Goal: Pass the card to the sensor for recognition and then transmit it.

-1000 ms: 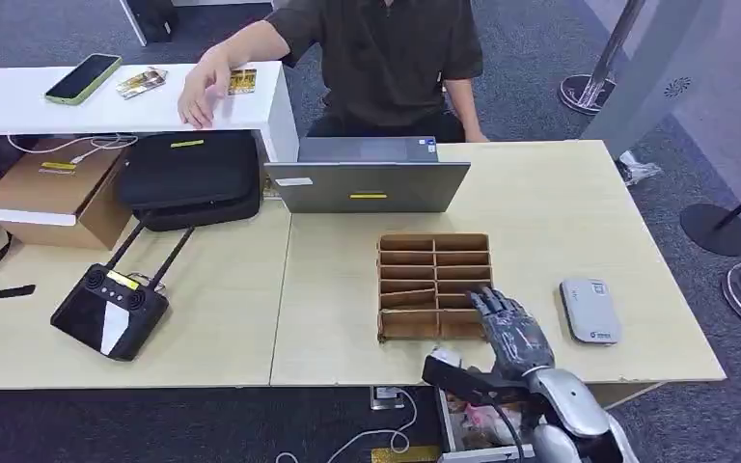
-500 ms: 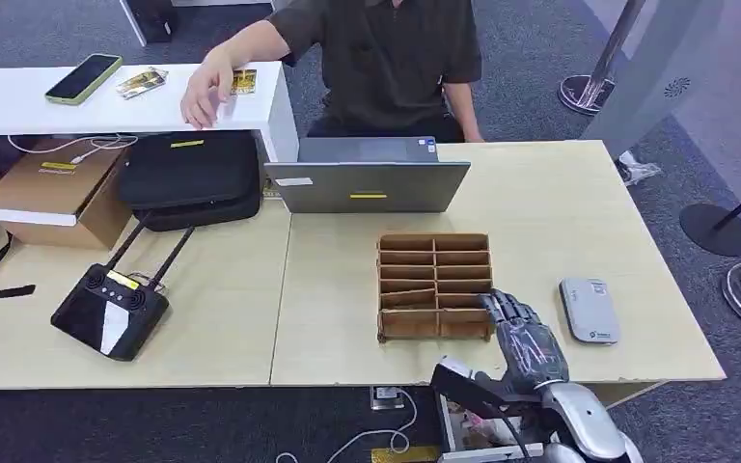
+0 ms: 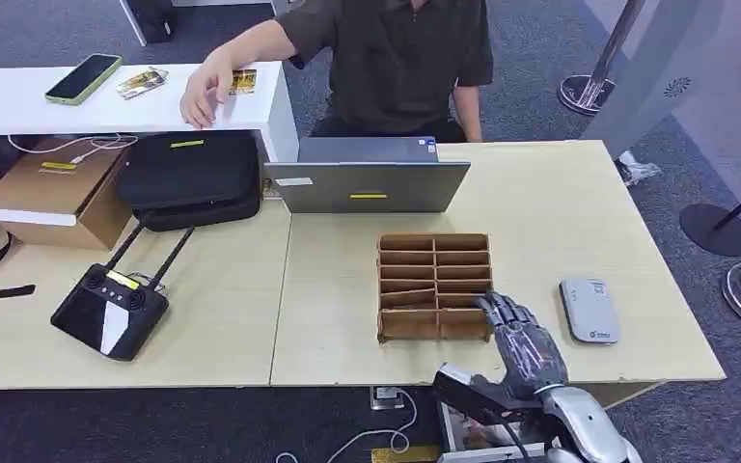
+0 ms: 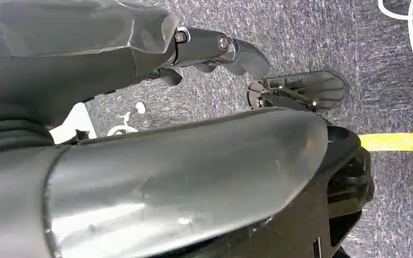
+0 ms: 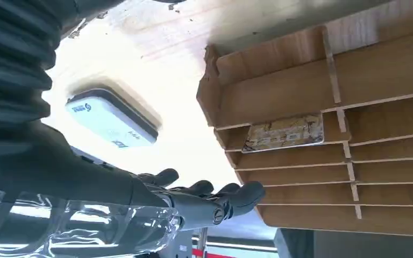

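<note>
A brown wooden card organiser (image 3: pixel 434 286) with several slots stands mid-table. In the right wrist view one patterned card (image 5: pixel 284 132) lies in a slot of the organiser (image 5: pixel 301 86). The grey-white sensor (image 3: pixel 590 310) lies flat to the organiser's right; the right wrist view shows the sensor (image 5: pixel 112 117) too. My right hand (image 3: pixel 526 342) hovers at the organiser's front right corner, between it and the sensor, fingers stretched out and holding nothing. From its own wrist camera, the right hand (image 5: pixel 140 188) reaches toward the slots. My left hand (image 4: pixel 183 177) hangs over the carpet, empty.
A person sits behind the table, one hand (image 3: pixel 203 92) resting on a white shelf (image 3: pixel 19 106) that carries a phone (image 3: pixel 84 77) and cards (image 3: pixel 142 82). A laptop (image 3: pixel 367 183), black bag (image 3: pixel 190 174), cardboard box (image 3: pixel 53 193) and black controller (image 3: pixel 109 309) occupy the table's back and left.
My right hand has barely moved, its fingertips still at the organiser's front right slots. The person has shifted slightly.
</note>
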